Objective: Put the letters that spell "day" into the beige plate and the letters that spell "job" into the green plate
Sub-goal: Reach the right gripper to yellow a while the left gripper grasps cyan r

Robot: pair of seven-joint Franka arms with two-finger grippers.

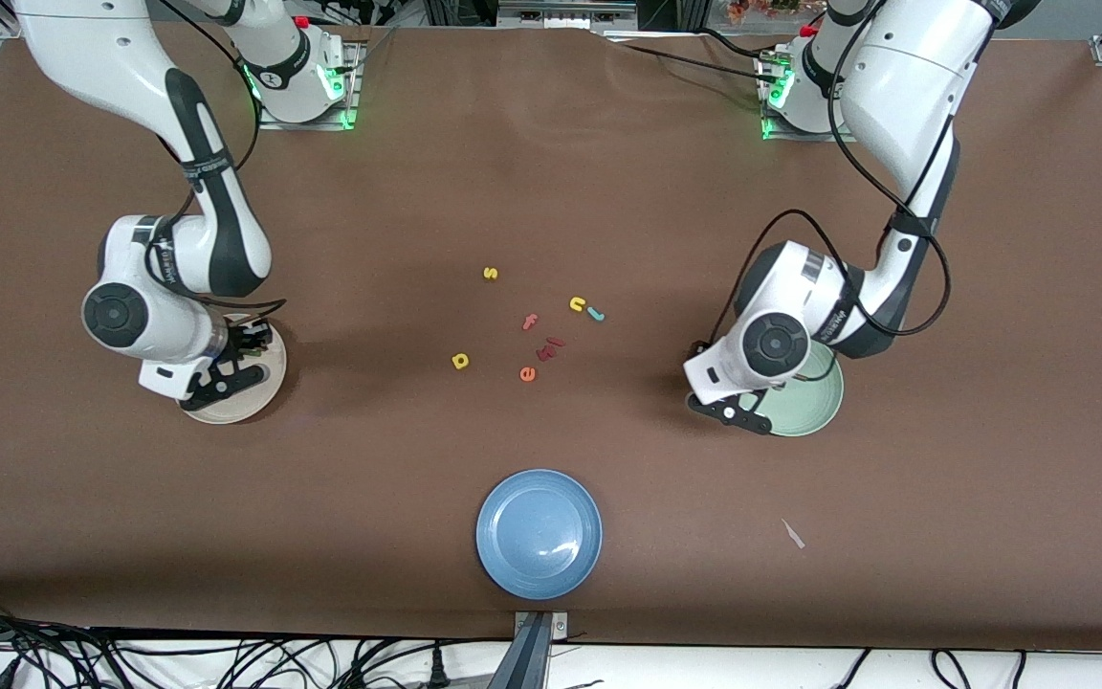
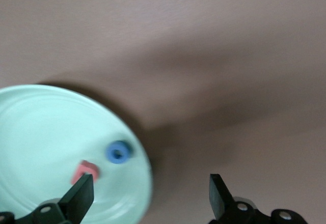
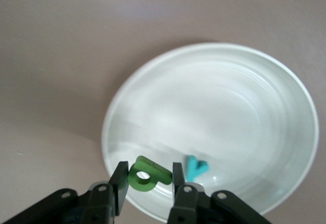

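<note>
Left gripper (image 2: 147, 198) hangs over the edge of the green plate (image 2: 41, 127), at the left arm's end of the desk (image 1: 551, 172), its fingers (image 2: 79, 198) spread wide with nothing between them. In that plate lie the blue "o" (image 2: 118, 152) and, just beside it, the red-pink "b" (image 2: 85, 171).

Over at the right arm's end, the right gripper (image 3: 147, 183) sits low over the beige plate (image 3: 214, 81), fingers narrow and clamped on the green "a" (image 3: 146, 175). The teal "y" (image 3: 196, 167) lies in the plate right beside it.

Mid-desk, the loose letters: the yellow "d" (image 1: 460, 361) sits alone toward the right arm's end, apart from the cluster. The teal "j" (image 1: 596, 313) lies just beside a yellow "n" (image 1: 577, 304). A yellow "s" (image 1: 490, 274) is farthest from the front camera. An orange "f" (image 1: 530, 322), an orange "e" (image 1: 527, 374) and small red pieces (image 1: 549, 346) between them fill the middle.

The blue plate (image 1: 539, 532) sits nearest the front camera.
</note>
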